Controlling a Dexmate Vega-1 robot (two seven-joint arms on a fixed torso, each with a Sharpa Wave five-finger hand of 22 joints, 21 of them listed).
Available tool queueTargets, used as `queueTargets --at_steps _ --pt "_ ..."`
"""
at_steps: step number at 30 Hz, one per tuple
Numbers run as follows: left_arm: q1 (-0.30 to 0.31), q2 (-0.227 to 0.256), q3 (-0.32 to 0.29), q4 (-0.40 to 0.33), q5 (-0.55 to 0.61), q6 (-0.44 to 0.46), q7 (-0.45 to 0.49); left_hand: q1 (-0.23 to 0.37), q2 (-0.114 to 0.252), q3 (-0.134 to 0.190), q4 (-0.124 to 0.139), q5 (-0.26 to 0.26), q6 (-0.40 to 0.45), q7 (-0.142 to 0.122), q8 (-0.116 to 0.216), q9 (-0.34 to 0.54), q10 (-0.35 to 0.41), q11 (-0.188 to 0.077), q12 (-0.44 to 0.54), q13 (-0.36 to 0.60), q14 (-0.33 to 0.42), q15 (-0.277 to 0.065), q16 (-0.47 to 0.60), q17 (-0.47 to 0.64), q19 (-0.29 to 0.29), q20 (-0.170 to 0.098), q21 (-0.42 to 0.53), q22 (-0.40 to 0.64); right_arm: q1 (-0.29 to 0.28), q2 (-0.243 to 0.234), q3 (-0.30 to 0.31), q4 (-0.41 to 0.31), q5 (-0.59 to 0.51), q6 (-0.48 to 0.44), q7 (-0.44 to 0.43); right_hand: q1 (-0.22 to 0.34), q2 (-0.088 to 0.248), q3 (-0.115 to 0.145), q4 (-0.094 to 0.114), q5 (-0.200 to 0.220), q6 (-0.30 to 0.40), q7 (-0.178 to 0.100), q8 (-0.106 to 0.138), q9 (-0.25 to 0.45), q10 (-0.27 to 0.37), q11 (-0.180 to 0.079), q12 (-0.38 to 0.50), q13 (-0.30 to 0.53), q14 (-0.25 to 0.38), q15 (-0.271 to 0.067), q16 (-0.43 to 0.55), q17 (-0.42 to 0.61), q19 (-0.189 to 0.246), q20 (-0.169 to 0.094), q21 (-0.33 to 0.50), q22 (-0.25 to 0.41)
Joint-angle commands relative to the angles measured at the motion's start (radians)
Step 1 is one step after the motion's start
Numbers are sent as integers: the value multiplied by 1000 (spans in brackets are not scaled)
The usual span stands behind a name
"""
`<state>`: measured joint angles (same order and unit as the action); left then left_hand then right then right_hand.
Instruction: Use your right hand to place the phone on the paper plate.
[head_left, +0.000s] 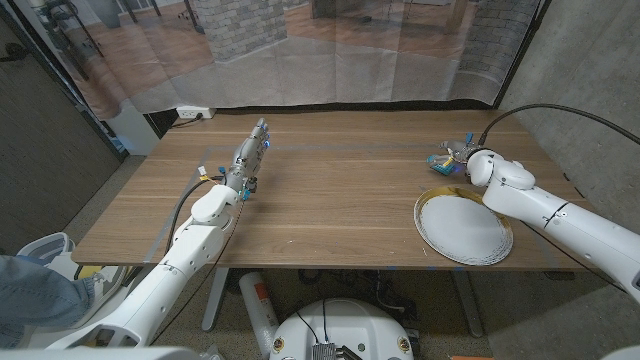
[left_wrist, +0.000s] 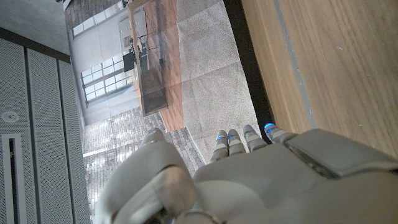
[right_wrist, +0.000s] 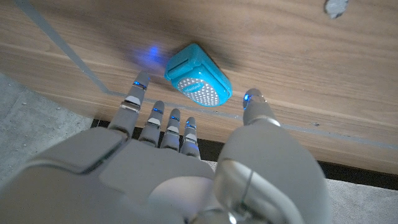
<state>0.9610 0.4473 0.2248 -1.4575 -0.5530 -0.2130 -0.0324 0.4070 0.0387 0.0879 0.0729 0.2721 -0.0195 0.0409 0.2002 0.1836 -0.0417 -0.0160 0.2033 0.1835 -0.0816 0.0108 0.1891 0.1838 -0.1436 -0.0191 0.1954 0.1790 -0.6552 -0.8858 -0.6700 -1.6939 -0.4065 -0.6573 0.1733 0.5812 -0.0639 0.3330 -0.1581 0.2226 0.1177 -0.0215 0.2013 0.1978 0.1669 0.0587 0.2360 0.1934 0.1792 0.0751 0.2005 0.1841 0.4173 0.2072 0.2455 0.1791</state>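
The phone (head_left: 440, 162) is a small teal object with a dotted white panel, lying at the table's far right. My right hand (head_left: 461, 155) is right at it, on its right side. In the right wrist view the phone (right_wrist: 198, 82) lies between my spread fingers (right_wrist: 138, 93) and thumb, and my right hand (right_wrist: 186, 168) grips nothing. The white paper plate (head_left: 460, 232) with a gold rim lies nearer the front edge, under my right forearm. My left hand (head_left: 250, 155) reaches out over the table's left part, fingers straight and holding nothing; its back (left_wrist: 267, 180) fills the left wrist view's lower part.
A white power strip (head_left: 190, 113) lies behind the table's back left corner. A person's leg in jeans (head_left: 30, 290) and a white bin (head_left: 45, 250) are at the front left. Thin tape lines (right_wrist: 74, 59) cross the wood near the phone.
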Motion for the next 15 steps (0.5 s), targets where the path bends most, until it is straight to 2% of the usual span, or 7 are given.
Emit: queueTargets --at_steps 1,15 --pt "5 1 4 -11 6 2 13 6 9 -2 -1 -5 10 1 -1 3 -2 1 -2 3 -1 4 2 2 -2 6 4 3 16 7 -15 29 -5 3 12 12 0 9 2 6 17 -1 7 3 21 -3 8 3 23 -6 8 4 21 -5 7 3" --pt "15 5 3 -23 6 3 24 6 10 -4 -1 -7 10 1 -1 3 -3 -1 -3 3 -1 4 1 2 -4 8 3 3 32 21 -33 64 -17 16 19 18 6 13 7 4 36 -4 13 3 46 -9 17 5 44 -20 11 6 31 -15 4 4"
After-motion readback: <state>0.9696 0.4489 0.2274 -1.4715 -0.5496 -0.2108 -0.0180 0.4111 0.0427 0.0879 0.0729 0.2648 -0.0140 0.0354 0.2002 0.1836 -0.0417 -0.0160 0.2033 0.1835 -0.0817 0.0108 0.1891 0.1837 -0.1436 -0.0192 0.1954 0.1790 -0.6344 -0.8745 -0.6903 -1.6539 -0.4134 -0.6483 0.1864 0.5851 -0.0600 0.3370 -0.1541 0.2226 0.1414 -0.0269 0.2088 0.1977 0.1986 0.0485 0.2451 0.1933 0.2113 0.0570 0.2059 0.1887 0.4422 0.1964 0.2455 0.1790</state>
